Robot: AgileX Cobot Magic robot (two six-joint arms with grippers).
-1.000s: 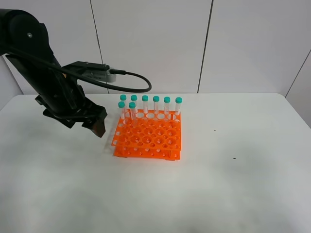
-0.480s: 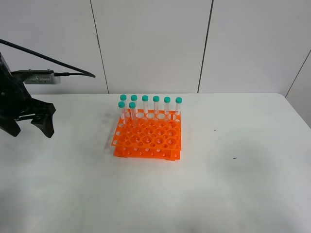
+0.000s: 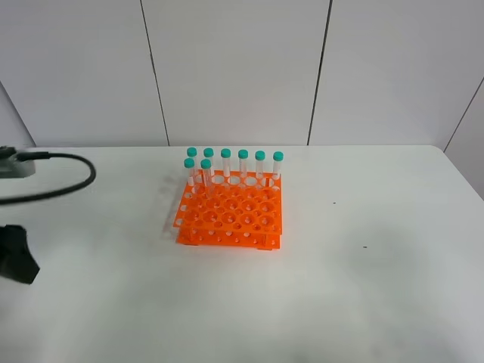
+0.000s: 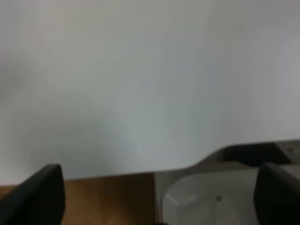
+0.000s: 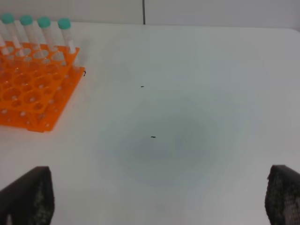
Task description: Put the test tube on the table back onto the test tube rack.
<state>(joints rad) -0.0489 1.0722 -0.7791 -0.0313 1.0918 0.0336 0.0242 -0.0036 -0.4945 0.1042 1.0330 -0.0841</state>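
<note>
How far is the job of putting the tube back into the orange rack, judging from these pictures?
It looks finished. Seven teal-capped tubes stand upright in the test tube rack, six in the back row and one just in front. No tube lies on the table. Nothing is in hand: the left pincer and the right pincer are both open, far from the rack. Nothing visible remains.

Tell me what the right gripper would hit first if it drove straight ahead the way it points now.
Probably the bare table. The right gripper is open and aimed at white tabletop with only small dark specks; the orange rack sits off to one side. Depth is unclear.
</note>
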